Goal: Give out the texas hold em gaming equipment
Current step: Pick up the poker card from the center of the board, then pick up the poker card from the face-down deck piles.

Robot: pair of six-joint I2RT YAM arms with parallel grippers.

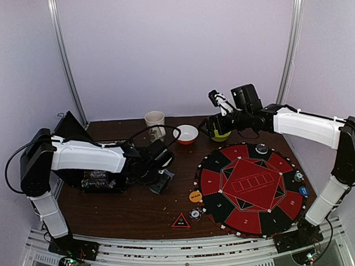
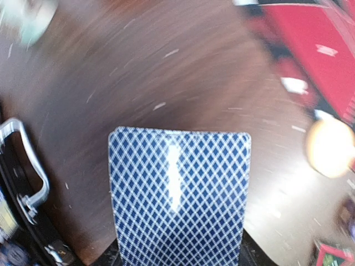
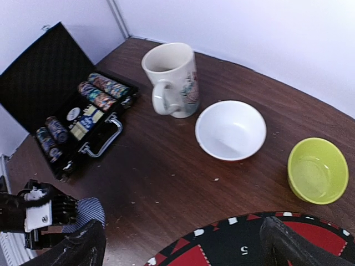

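One card (image 2: pixel 178 194) — back showing, between left jaws

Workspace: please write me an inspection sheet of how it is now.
Surface: dark wooden table with round red-and-black mat.
Job's things: playing card in the left jaws; orange disc, black-and-white disc and triangular marker beside the mat; blue disc at its right edge; open chip case, far left.
Clutter: cream mug, white bowl, green bowl at the back.
Grippers: left gripper jaws hold the card above the table; right gripper jaws wide open, empty.
Cables: black cable loops left of the left arm.
Surroundings: pale walls, metal posts.
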